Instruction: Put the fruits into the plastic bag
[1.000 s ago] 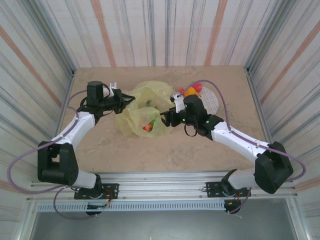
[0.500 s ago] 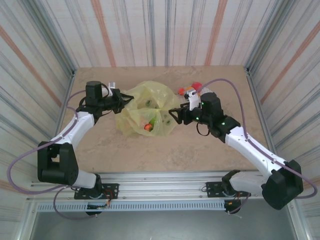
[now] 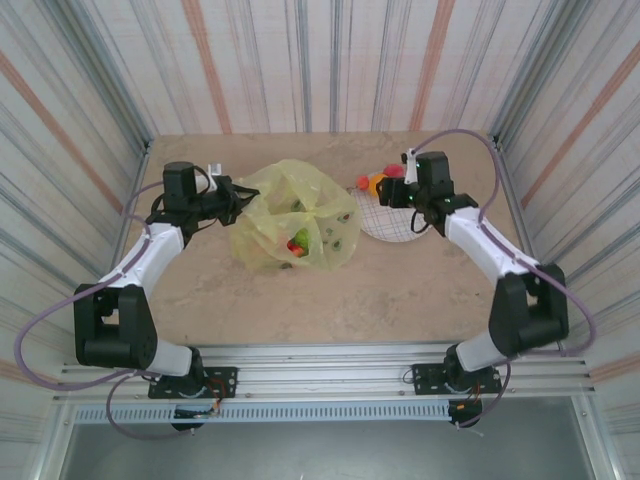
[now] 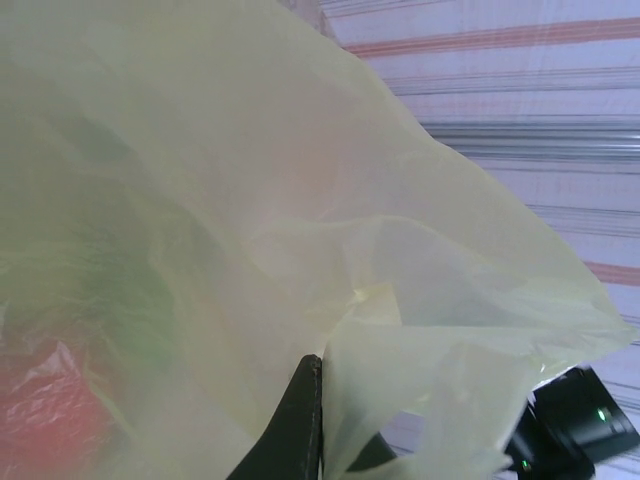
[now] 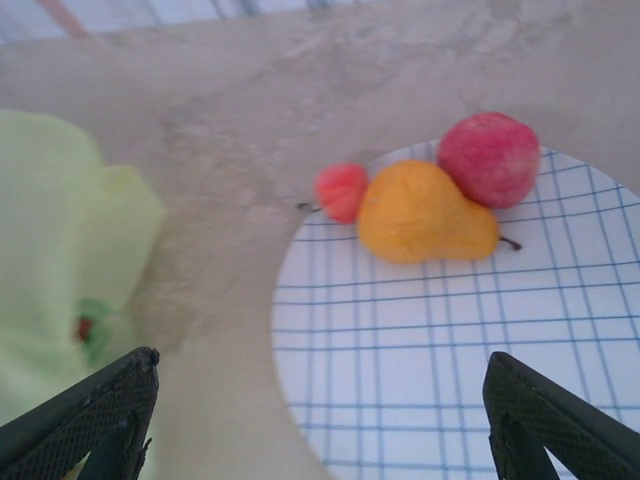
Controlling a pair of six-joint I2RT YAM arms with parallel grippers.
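right wrist close-up, three fruits at plate rim, overhead, bag holding others

bag: fruits inside blurred to colour patches | plate: cut off right, bottom | right gripper: fingers cut at bottom edge

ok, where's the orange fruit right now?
In the right wrist view, the orange fruit lies at the white plate's far left rim, between a small red fruit and a larger red one.
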